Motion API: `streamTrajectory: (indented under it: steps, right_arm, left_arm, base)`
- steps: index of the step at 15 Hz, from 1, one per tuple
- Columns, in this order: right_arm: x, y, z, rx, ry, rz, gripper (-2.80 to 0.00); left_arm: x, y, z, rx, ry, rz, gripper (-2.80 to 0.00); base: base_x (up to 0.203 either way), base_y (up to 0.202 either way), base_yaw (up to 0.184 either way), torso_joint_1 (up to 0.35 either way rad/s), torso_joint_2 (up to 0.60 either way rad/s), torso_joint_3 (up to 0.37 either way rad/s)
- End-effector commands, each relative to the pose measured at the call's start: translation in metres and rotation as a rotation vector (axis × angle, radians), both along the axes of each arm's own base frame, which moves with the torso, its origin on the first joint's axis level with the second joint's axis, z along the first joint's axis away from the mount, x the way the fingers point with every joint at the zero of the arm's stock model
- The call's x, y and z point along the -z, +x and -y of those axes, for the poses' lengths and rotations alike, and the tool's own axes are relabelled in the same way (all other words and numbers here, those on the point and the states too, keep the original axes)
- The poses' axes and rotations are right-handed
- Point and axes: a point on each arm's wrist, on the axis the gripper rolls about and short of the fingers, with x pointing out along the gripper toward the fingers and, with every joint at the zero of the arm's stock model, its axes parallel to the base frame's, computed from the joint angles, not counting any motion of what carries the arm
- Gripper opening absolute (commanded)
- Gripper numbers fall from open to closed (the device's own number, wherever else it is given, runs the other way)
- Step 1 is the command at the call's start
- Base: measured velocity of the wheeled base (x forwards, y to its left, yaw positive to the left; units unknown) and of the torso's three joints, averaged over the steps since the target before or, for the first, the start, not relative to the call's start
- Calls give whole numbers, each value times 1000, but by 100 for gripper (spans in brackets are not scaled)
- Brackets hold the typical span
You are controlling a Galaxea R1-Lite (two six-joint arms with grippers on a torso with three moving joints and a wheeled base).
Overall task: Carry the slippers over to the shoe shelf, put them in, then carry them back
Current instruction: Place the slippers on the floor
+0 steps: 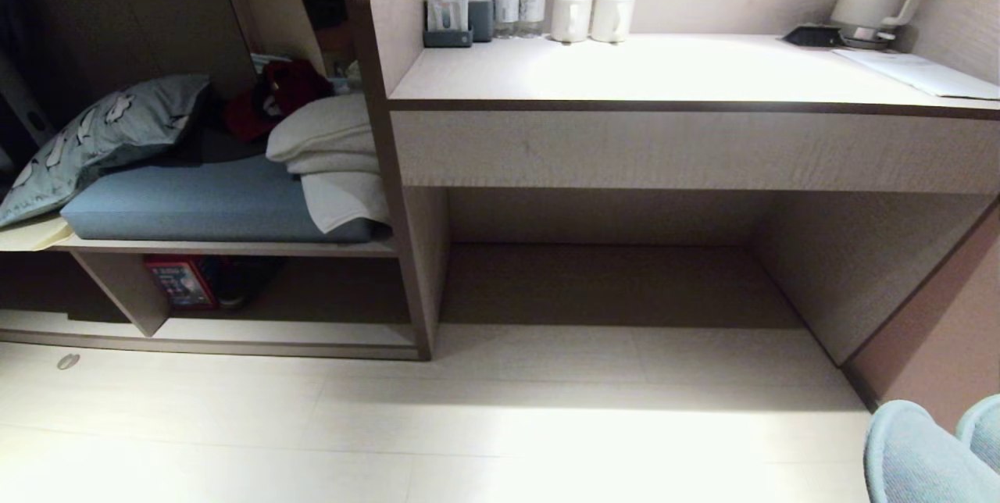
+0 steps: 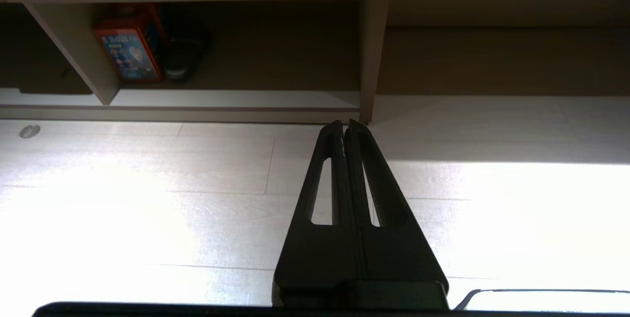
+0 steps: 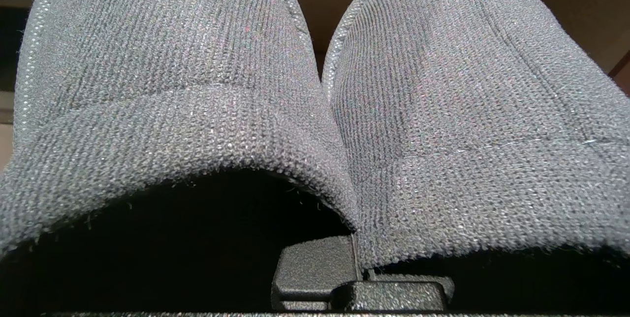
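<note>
slippers (image 3: 197, 85): knitted cloth, matt | shoe shelf (image 1: 234, 247): wood-grain boards

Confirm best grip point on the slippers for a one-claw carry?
Pinch the two inner walls together, entering from the open backless heel end. The slippers sit side by side, toes pointing away, uppers touching along the middle seam. The right claw is already shut there, one finger inside each slipper. The left claw is shut, empty.

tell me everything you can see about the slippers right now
The pair of grey-blue knitted fabric slippers has closed rounded toes and stitched edge seams. They sit side by side, inner edges pressed together, pinched where they meet by the black right gripper. In the head view their toes show at the lower right corner, above the pale floor.
</note>
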Motion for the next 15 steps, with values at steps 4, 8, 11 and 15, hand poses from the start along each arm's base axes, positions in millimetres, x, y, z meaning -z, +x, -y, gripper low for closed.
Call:
streamTrajectory:
  steps: [4,8,11,15]
  right_arm:
    - [0,0,0,-1,0,-1,-280]
    - [0,0,0,-1,0,-1,-280]
    - [0,0,0,-1,0,-1,-280]
    - [0,0,0,-1,0,-1,-280]
  left_arm:
    - [0,0,0,-1,-1,-1,-280]
    - [0,0,0,1,-1,-1,-280]
    - [0,0,0,-1,-1,-1,-280]
    - [0,0,0,1,-1,1,-280]
  base:
    - [0,0,0,6,2,-196]
    - [0,0,0,3,3,-198]
    - [0,0,0,4,2,-194]
    - [0,0,0,4,2,-196]
